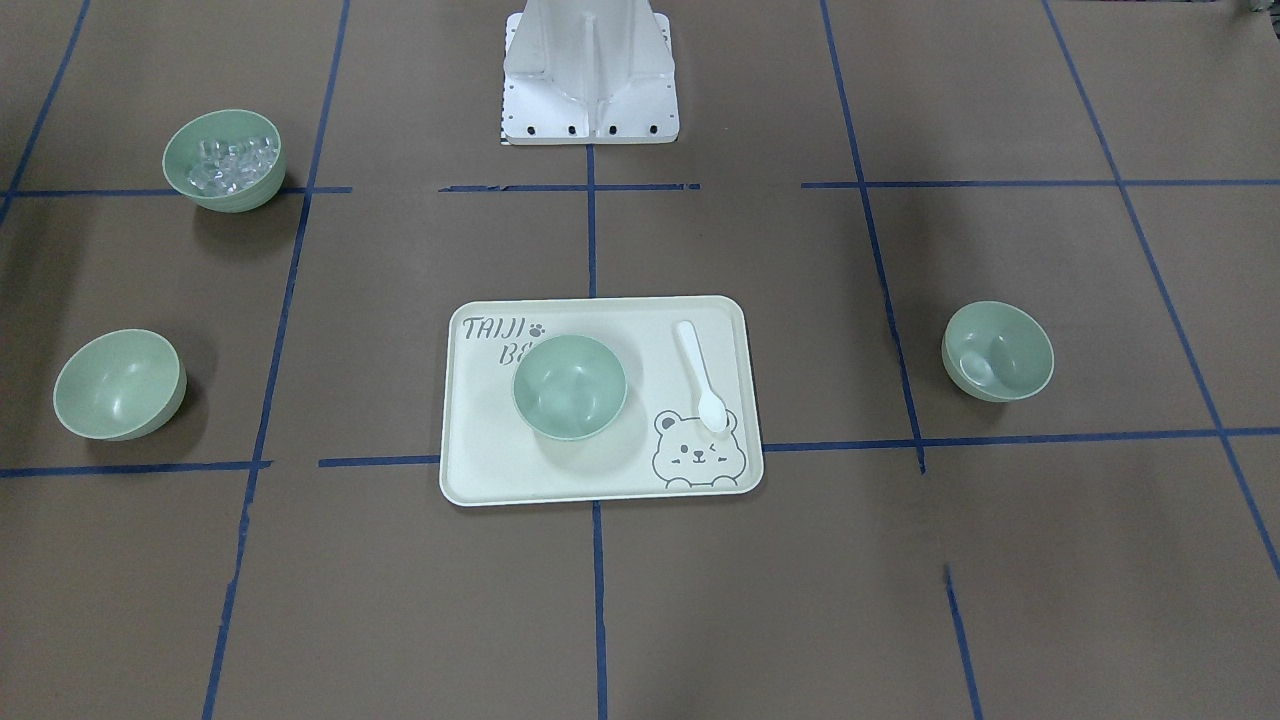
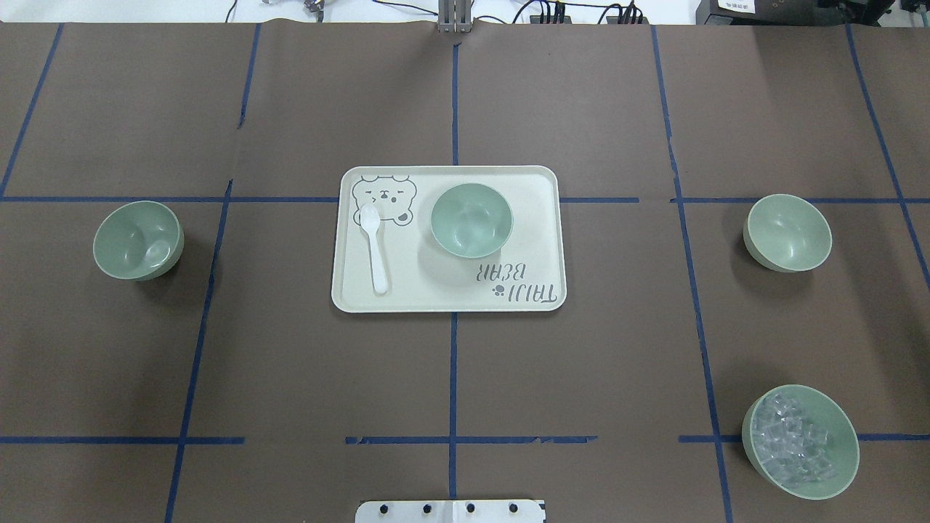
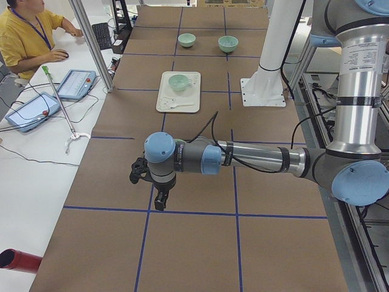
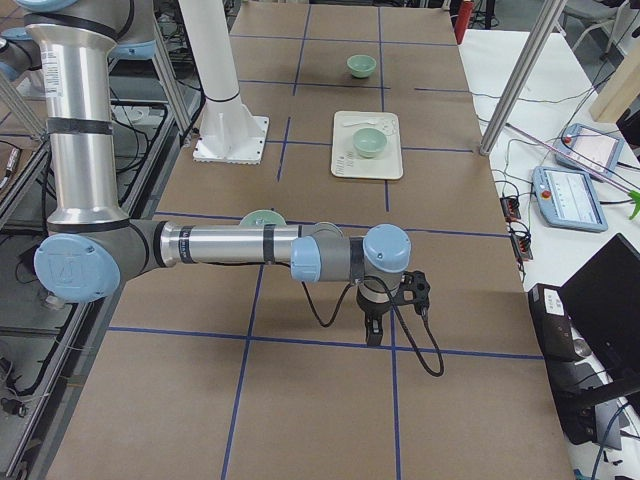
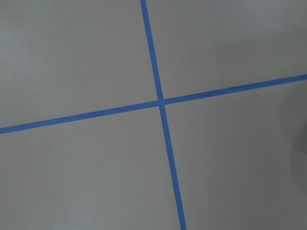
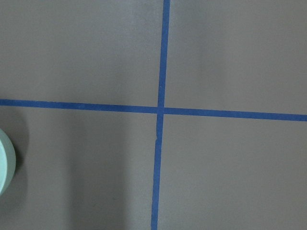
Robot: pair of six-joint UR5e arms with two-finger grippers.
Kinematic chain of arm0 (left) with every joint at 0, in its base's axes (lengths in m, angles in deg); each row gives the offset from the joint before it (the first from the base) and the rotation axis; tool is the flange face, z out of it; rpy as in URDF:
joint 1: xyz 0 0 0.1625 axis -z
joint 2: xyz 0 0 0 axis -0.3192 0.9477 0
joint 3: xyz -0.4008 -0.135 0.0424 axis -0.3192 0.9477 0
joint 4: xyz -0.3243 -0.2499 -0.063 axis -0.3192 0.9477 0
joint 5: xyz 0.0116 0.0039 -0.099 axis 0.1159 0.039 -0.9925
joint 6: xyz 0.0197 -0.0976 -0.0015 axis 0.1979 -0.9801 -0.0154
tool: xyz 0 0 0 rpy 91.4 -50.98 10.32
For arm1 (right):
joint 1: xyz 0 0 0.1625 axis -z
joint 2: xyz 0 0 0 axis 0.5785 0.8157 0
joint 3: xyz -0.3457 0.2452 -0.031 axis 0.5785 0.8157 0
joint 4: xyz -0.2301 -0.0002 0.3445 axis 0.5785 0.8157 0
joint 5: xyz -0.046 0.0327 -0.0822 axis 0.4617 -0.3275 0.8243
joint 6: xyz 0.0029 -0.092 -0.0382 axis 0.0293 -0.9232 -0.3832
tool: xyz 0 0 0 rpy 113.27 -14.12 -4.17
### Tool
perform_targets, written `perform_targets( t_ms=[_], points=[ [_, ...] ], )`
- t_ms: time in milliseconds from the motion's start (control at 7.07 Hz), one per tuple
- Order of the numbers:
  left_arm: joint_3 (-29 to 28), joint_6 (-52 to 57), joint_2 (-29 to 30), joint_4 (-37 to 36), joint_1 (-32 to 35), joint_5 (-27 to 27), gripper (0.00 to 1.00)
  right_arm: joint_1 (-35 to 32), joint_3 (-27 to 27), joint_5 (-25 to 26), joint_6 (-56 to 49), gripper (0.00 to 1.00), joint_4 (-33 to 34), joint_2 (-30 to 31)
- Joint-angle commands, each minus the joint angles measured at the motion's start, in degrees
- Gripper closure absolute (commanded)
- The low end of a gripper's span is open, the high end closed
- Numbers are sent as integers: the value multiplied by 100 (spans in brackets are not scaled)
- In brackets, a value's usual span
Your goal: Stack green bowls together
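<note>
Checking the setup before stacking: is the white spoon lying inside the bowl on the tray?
No, the white spoon lies on the tray beside the green bowl, apart from it.

You see the tray (image 2: 538, 218) at the table's middle, with the centre bowl (image 2: 471, 219) on its robot's-right half and the spoon (image 2: 375, 247) on its left half. The left bowl (image 2: 138, 240) and the right bowl (image 2: 787, 232) stand well out to either side. The bowl of cubes (image 2: 839, 425) stands nearer the robot than the right bowl.
</note>
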Motion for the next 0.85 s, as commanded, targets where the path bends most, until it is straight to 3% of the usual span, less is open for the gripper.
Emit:
perform_targets(
  t_ms=[0,141,424,566,707],
  points=[
    [18,-9,31,0,-5,35,0,2,-100,-5,28,0,0,-38],
    [53,-18,40,0,-14,35,0,11,-188,-13,54,0,-18,-73],
    [18,-105,397,104,-41,1,0,578,-128,4,150,0,-1049,-230],
    [-69,-106,644,619,-84,9,0,809,-57,-13,760,0,-1107,-371],
    [-401,-123,716,1616,-293,0,0,1037,-92,-13,1280,0,-1142,-468]
  ],
)
